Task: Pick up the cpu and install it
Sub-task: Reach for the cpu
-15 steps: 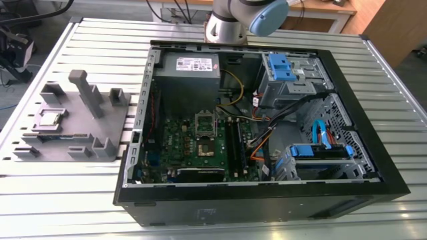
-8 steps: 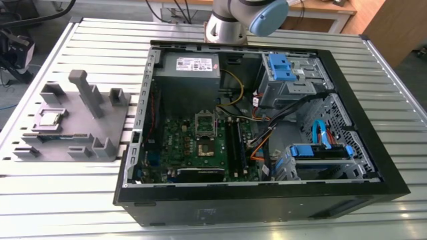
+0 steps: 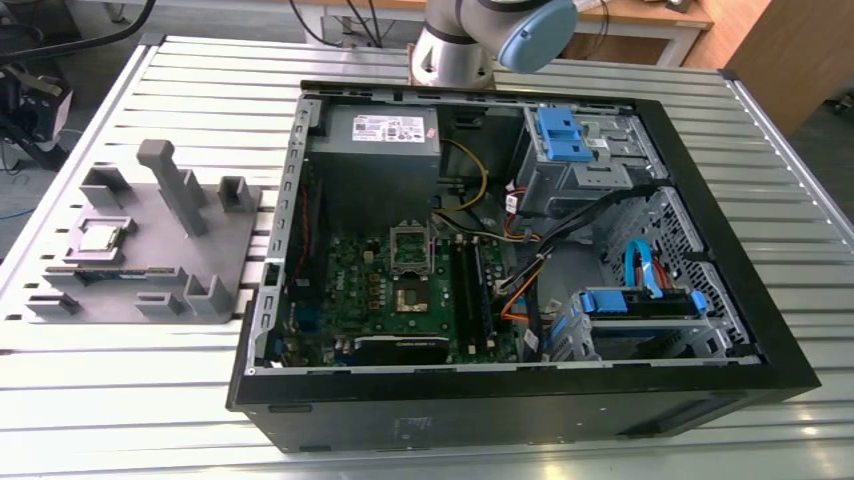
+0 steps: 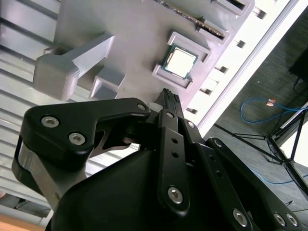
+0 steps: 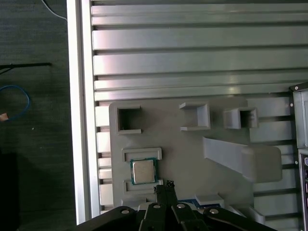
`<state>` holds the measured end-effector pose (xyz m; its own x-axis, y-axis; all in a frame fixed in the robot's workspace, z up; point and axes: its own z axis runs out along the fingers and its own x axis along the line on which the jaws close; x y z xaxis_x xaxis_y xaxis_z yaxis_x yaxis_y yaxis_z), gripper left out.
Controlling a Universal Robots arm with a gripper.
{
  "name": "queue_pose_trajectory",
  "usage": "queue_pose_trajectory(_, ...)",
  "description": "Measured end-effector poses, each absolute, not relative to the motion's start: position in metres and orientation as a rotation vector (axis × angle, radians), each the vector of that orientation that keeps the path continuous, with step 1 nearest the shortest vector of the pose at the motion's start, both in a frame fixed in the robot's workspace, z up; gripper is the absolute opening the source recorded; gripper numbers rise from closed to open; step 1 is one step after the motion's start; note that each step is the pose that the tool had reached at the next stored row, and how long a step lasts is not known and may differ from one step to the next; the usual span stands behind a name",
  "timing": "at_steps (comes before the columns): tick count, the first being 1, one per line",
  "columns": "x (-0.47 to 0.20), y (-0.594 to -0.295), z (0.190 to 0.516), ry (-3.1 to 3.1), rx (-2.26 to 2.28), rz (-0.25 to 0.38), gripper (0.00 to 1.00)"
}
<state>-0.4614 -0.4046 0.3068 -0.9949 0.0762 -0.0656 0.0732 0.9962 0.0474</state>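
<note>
The cpu lies flat in a pocket of the grey holder, near the slatted surface's edge at the exterior view's left, while the tool, clenched on nothing, hangs over the holder, clear of the cpu.

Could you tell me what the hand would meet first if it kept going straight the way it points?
The hand would probably meet the grey fixture plate right beside the cpu; depth is unclear.
</note>
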Motion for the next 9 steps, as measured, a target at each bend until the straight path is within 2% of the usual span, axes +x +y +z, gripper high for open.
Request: queue_pose_trajectory(9,-0.4632,-0.4060,0.2988,3.071,0.115,0.069,0.11)
